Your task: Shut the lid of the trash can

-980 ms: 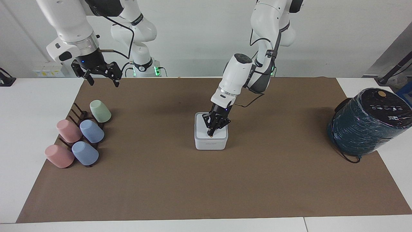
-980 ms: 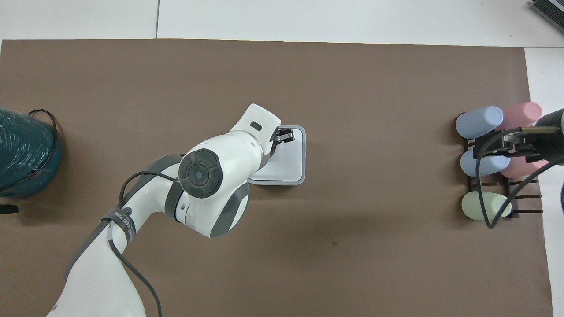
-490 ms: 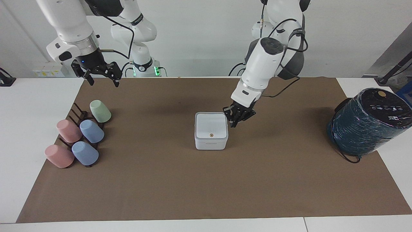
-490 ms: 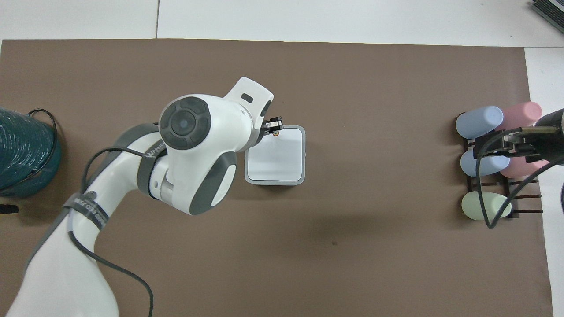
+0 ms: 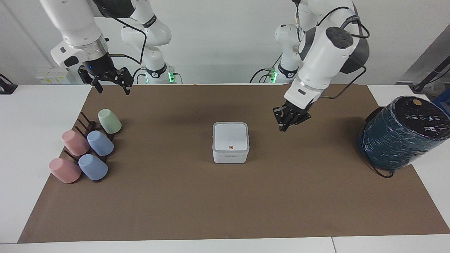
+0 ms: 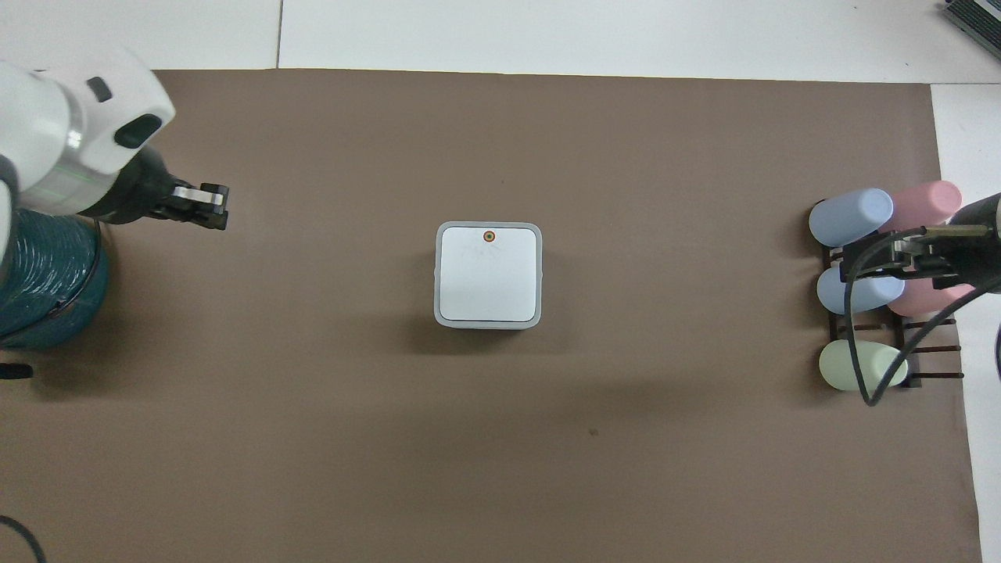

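With its fingers (image 5: pixel 283 123) drawn close together and gripping nothing, the left gripper (image 5: pixel 285 125) hangs in the air over bare mat between the trash can (image 5: pixel 230 153) and the teal wrapped cylinder (image 5: pixel 400 133); it touches neither; the fingertips angle down toward the surface, and the arm rises from them back to its base; judged from this, the gripper stands off because nothing is left for it to press. Over the corner of the mat nearest its own base, above the cup rack (image 5: pixel 84 127), the right gripper (image 5: pixel 111 85) waits with fingers (image 5: pixel 97 86) spread wide and empty; it looks parked out of the way, with no part in the job.

Near the middle of the brown mat (image 5: pixel 225 211) the trash can stands upright on the surface, well apart from both grippers; the lid (image 5: pixel 230 136) lies flat and flush on top of it, no gap showing at any edge in either view; the task reads as finished.

Orientation: the can is close to square, so no long axis can be named; its sides run square with the mat's edges; the lid faces straight up. The small orange-brown dot (image 6: pixel 489 235) sits at the lid's edge farther from the robots, so the hinge is presumably along the nearer edge, though it cannot be seen.

Cups in pink, blue and green (image 5: pixel 109 121) lie tipped on the rack toward the right arm's end; the cylinder stands tilted at the left arm's end, partly off the mat.
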